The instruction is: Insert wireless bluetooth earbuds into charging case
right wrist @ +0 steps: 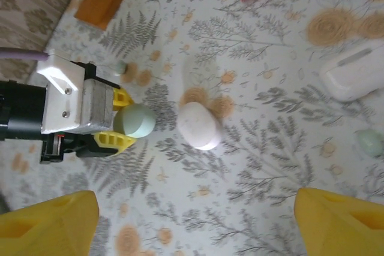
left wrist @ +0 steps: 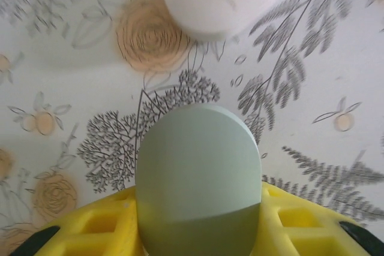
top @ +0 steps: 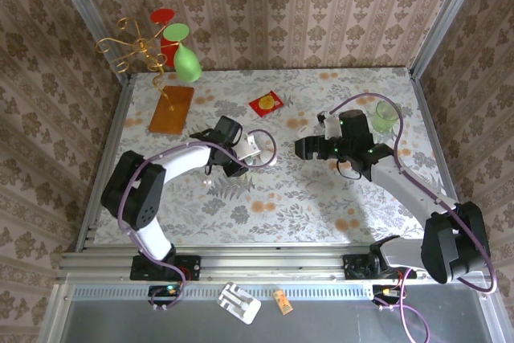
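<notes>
A pale green pebble-like charging case [left wrist: 198, 172] sits between my left gripper's [left wrist: 198, 208] yellow fingers [left wrist: 90, 226], which are shut on its sides. It hangs lid-closed just above the flowered table. In the right wrist view the same case [right wrist: 137, 120] pokes out of the left gripper [right wrist: 123, 121], and a white oval case [right wrist: 199, 125] lies on the table right beside it. My right gripper [right wrist: 195, 226] hovers open above them, with nothing between its fingertips [right wrist: 51, 223]. Two tiny pale pieces, which look like earbuds [right wrist: 120, 67] [right wrist: 369, 142], lie on the table.
A white boxy case [right wrist: 354, 73] lies to the right. An orange block [top: 170, 108] and a red packet [top: 267, 103] lie farther back. A wire stand with green and red shapes [top: 161, 50] stands at the back left, and a green cup [top: 384, 118] at the right.
</notes>
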`<move>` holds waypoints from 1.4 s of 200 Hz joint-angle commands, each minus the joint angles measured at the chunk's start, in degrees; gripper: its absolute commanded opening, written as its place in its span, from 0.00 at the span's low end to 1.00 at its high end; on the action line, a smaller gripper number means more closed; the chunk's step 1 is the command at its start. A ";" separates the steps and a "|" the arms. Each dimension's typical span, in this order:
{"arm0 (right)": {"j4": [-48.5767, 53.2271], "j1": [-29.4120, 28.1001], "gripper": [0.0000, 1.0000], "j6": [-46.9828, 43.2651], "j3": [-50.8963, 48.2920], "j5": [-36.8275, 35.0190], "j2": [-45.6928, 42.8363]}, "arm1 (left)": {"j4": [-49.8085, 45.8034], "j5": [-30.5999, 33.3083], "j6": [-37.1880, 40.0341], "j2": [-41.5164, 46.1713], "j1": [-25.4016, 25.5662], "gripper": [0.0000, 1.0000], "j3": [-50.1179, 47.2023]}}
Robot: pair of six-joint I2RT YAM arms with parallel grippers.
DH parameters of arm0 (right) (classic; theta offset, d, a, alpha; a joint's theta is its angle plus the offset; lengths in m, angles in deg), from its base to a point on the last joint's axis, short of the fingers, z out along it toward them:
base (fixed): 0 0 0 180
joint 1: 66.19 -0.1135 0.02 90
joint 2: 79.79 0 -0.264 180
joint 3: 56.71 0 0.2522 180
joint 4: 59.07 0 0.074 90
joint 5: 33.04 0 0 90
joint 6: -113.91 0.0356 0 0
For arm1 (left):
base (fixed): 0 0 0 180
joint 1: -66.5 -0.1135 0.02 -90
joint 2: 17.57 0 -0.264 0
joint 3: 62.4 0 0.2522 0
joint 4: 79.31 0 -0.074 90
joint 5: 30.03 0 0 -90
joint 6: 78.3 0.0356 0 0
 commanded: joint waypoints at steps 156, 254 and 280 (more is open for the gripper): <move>-21.48 -4.29 0.65 41.44 -0.29 27.83 13.85 | 10.67 -17.10 -0.09 12.52 7.51 0.37 0.36; -24.74 -4.34 0.40 44.36 0.17 28.54 15.34 | 10.51 -19.07 0.29 14.29 7.79 0.38 -0.92; -24.64 -4.10 0.40 44.25 0.05 28.54 14.49 | 10.60 -18.11 0.81 14.42 7.73 0.38 -1.38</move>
